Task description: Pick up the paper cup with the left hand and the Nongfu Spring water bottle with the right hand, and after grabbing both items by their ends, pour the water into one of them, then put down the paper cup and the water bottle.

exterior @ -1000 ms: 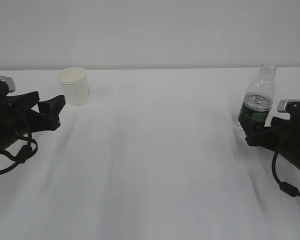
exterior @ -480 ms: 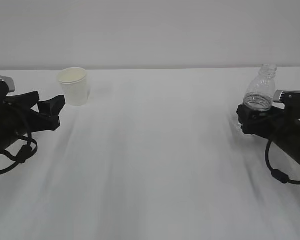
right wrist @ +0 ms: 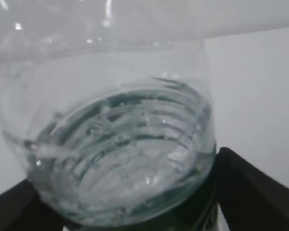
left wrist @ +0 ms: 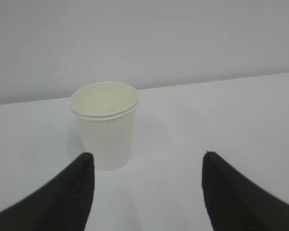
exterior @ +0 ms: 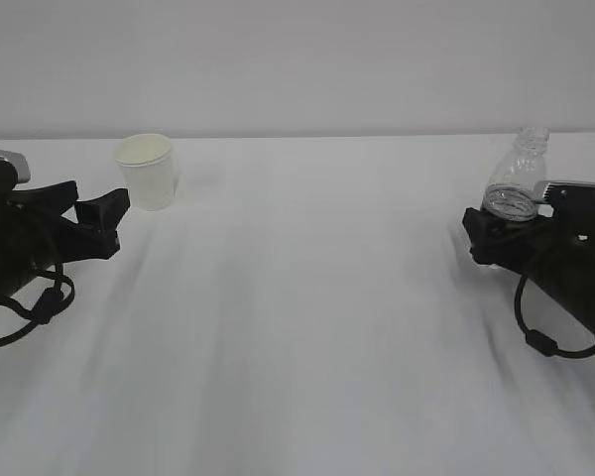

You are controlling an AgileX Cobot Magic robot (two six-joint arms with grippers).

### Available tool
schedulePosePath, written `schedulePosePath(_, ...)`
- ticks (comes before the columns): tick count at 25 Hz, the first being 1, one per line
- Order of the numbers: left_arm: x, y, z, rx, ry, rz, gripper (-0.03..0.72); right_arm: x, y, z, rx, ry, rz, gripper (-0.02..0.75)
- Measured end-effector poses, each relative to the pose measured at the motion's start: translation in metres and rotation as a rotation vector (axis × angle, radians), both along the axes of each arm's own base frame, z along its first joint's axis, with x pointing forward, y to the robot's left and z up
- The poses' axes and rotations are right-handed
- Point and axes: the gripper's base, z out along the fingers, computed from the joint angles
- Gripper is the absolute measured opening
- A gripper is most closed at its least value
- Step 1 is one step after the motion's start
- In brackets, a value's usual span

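The paper cup (exterior: 149,174) stands upright on the white table at the back left; it looks empty in the left wrist view (left wrist: 104,125). My left gripper (exterior: 97,216) is open just short of it, and the cup sits ahead of the left fingertip (left wrist: 148,156). The Nongfu Spring water bottle (exterior: 521,174) stands uncapped at the right, with water (exterior: 513,201) up to its shoulder. My right gripper (exterior: 496,223) is open and straddles the bottle's lower body, hiding the label. In the right wrist view the bottle (right wrist: 120,144) fills the space between the black fingers (right wrist: 250,187).
The white table (exterior: 307,317) stretches between the two arms, with a plain grey wall (exterior: 297,59) behind it. Black cables hang under both wrists.
The right gripper has moved forward around the bottle, now covering its green label. The left arm and the cup have not moved.
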Motion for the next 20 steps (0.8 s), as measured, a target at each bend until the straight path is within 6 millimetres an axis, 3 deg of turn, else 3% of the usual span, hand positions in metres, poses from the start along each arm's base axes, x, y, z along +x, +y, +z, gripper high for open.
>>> schedulePosePath(12, 0.0000, 0.0000, 0.0000, 0.000, 0.000, 0.000, 0.504, 0.0069, 0.0002, -0.0001, 0.003, -0.016, 0.003, 0.644)
schedulePosePath(20, 0.0000, 0.0000, 0.0000, 0.000, 0.000, 0.000, 0.503, 0.0070, 0.0007, 0.0000, 0.002, -0.016, 0.008, 0.542)
